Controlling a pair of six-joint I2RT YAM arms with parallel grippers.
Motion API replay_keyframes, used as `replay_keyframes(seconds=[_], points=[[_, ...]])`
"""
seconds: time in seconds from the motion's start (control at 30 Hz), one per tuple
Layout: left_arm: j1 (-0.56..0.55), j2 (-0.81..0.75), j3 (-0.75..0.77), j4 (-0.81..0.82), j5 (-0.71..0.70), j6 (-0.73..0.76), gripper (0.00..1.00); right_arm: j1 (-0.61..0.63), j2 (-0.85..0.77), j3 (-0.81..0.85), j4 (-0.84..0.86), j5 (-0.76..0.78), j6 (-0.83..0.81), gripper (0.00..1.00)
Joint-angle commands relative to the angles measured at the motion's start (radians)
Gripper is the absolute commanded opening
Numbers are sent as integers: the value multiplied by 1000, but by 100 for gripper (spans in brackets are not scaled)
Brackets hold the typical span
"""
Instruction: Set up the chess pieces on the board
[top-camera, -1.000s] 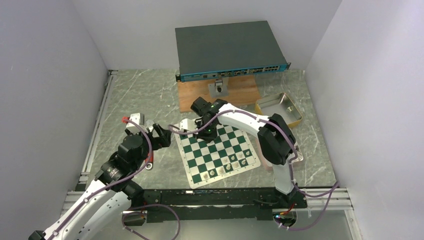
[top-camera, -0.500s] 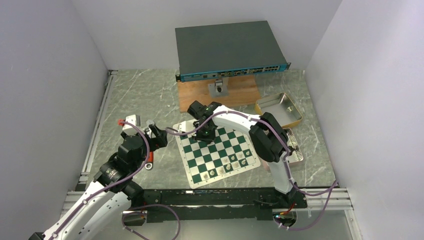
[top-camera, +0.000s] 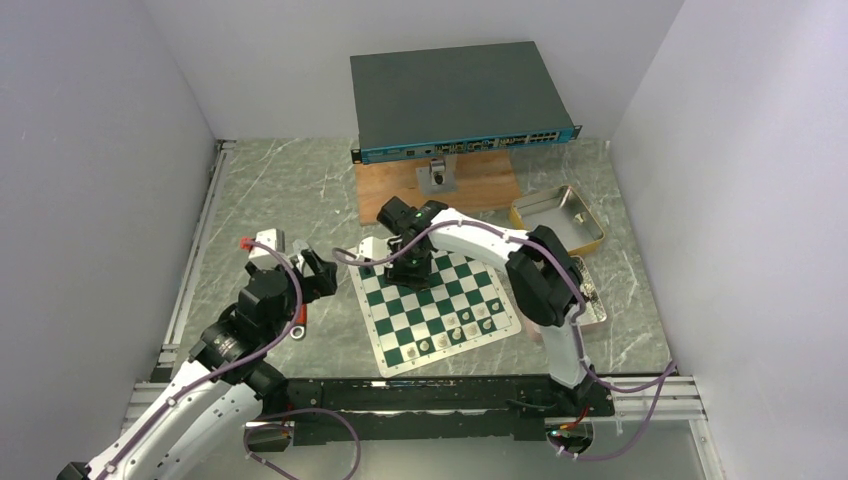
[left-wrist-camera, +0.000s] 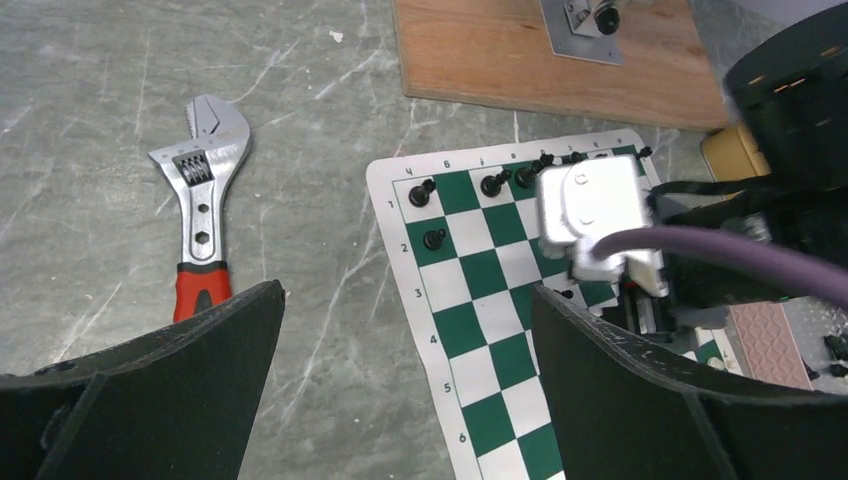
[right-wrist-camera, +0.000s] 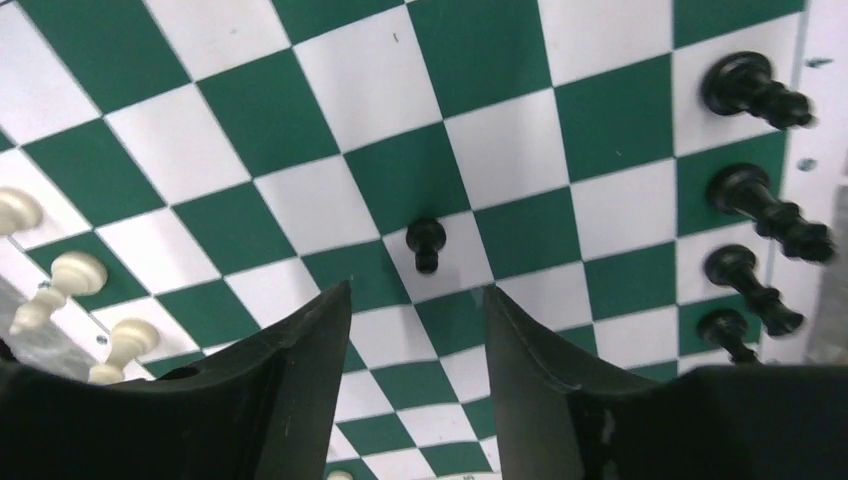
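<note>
The board lies in the middle of the table, green and white. My right gripper hangs over its far end, open and holding nothing. In the right wrist view a black pawn stands free on a white square, just beyond the right gripper. Several black chess pieces line the board's right edge there, and white pieces stand at the left. My left gripper is open and empty above the table, left of the board, with black pieces ahead of it.
An adjustable wrench with a red handle lies left of the board. A network switch sits on a wooden plank at the back. The yellow tin is at back right, and a pink tray shows behind my right arm.
My right gripper has opened near the black pawn, which stands on the board. The left arm has barely shifted.
</note>
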Motion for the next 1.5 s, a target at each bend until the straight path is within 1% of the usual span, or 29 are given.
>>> replay_keyframes(seconds=[0.0,0.1,0.3,0.37,0.43,0.5,0.63,0.77,0.83,0.87,0.93,1.1,1.23,1.3,1.47], points=[[3,9,5,58,82,50,98,-13,-176,-34,8,-38,-10,57],[3,37,1,109,165,88,98,-28,-268,-108,3,-108,-41,60],[3,138,37,171,311,128,98,-110,-465,-270,-22,-310,-157,61],[3,153,40,201,359,136,98,-163,-538,-317,-9,-369,-167,61],[2,169,41,227,393,140,98,-243,-597,-358,-2,-430,-171,62],[1,184,43,255,424,147,98,-317,-660,-390,11,-503,-172,63],[-4,232,54,295,476,154,98,-457,-770,-443,48,-596,-155,66],[-41,310,92,307,485,173,97,-549,-873,-560,112,-651,-126,71],[-80,355,121,309,456,190,97,-601,-925,-627,147,-693,-120,74],[-102,379,135,309,453,198,97,-625,-943,-646,150,-710,-122,74],[-150,438,170,305,400,213,97,-667,-956,-664,139,-738,-130,75],[-233,617,266,279,309,240,91,-791,-948,-671,107,-811,-153,75],[-271,766,347,245,256,243,83,-831,-934,-665,83,-829,-168,74],[-285,836,386,225,229,243,77,-836,-924,-662,74,-831,-177,74],[-300,1009,481,185,183,244,56,-838,-912,-657,55,-833,-194,74]])
